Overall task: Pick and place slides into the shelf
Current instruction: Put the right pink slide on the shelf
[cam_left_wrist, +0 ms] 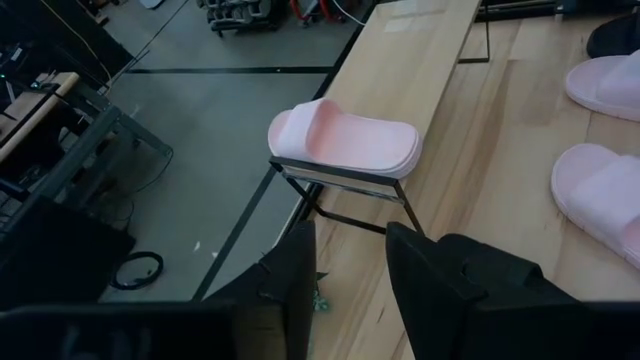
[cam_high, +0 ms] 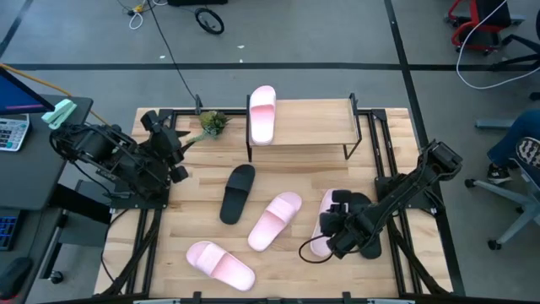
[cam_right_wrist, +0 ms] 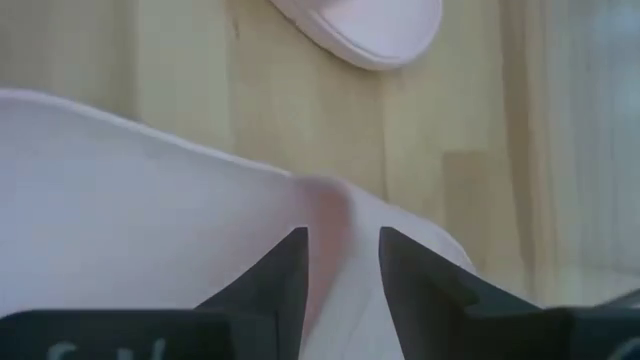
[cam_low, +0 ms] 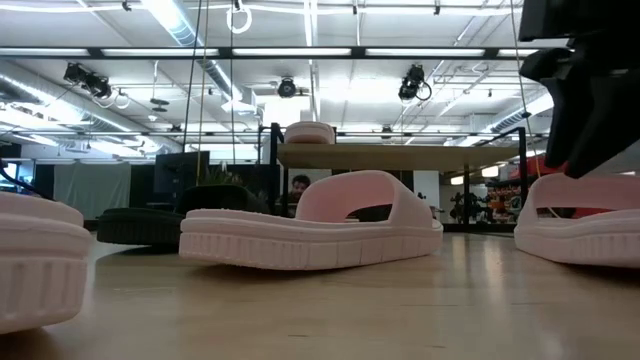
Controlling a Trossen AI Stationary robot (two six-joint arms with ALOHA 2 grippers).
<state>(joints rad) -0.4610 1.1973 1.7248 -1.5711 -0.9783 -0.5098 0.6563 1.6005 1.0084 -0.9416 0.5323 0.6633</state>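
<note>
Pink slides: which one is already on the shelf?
The pink slide lying on the shelf's wooden top board, at its left end. The other three pink ones lie on the tabletop, one under the right gripper.

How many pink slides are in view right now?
4. One pink slide on the shelf top, one mid-table, one at the near edge, and one under the right gripper, partly hidden.
</note>
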